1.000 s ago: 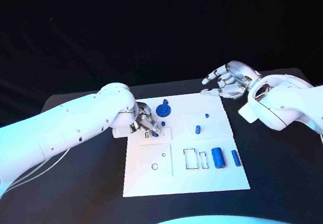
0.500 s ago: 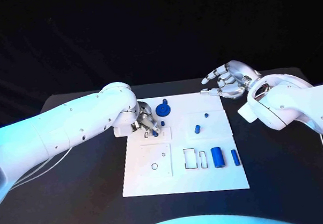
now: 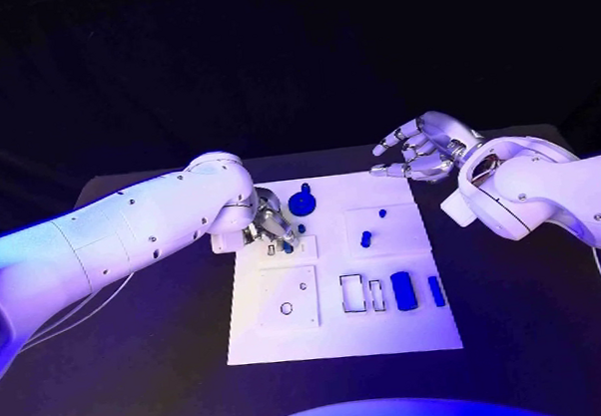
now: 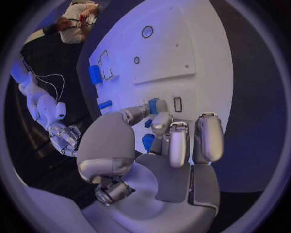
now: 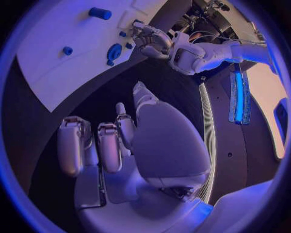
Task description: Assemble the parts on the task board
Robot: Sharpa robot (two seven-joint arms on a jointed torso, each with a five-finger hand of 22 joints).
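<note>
Table (image 3: pixel 145 385): black, with the white task board (image 3: pixel 343 339) lying flat in the middle, between the two arms.
Left hand (image 3: pixel 272 228): low over the board's far left corner, fingers drawn close together. In the left wrist view a small blue peg (image 4: pixel 154 105) sits pinched between thumb and a fingertip, just beside a small rectangular slot (image 4: pixel 177 104) in the board.
Right hand (image 3: pixel 422 149): raised off the table beyond the board's far right corner, well apart from every part. Fingers loosely curled and spread, holding nothing.
Round blue piece (image 3: pixel 303 204): on the board's far edge, just beside the left hand.
Two small blue pegs (image 3: pixel 366 238): near the board's middle, towards its right side.
Fat blue cylinder (image 3: pixel 404 290): lying on the board's right side, nearer the robot, next to a rectangular outline.
Thin blue cylinder (image 3: pixel 436 290): lying just beside the fat one, close to the board's right edge.
</note>
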